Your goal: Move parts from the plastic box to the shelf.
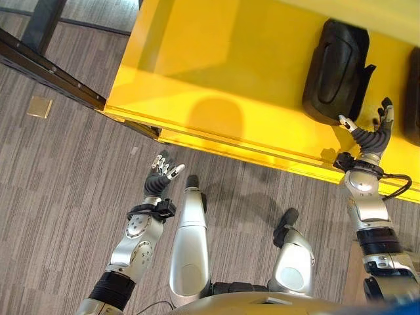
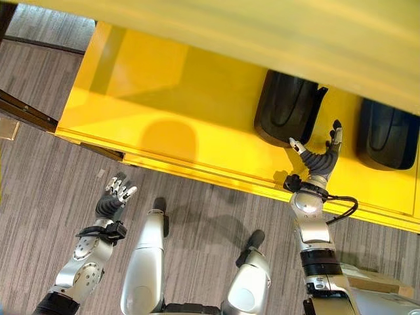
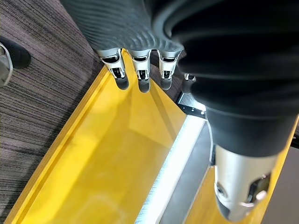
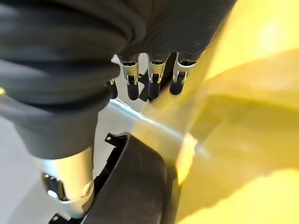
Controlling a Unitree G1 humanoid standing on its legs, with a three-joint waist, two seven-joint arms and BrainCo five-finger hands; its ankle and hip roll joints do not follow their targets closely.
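Because it holds nothing, the left hand (image 1: 161, 172) hangs over the floor (image 1: 59, 197) short of the shelf (image 1: 216, 72), fingers straight and loosely spread; its wrist view shows the dark tips apart with yellow board, floor and a dark metal frame beyond them. It looks idle, kept clear of the shelf edge so as not to get in the way.

Further along, the left stretch of the shelf is bare yellow. This reads as room for parts not yet brought over, though the plastic box they come from cannot be placed from these pictures.

Toward the right lies a black part (image 1: 336, 71) flat on the shelf, set well in from the front lip, probably so it cannot slide off. The right hand (image 1: 371, 134) is just at its near end, thumb (image 1: 346, 123) and fingers (image 1: 387, 110) straight and splayed wide, gripping nothing. The thumb tip sits at the part's rim; whether it touches I cannot tell. In the right wrist view the fingertips (image 4: 152, 88) stand apart above the part's dark edge (image 4: 135, 186). My reading is that this part has been set down and the hand is opened to leave it.

A second part (image 2: 387, 134) rests beside the first on the right, apart from it, likewise well back from the lip.
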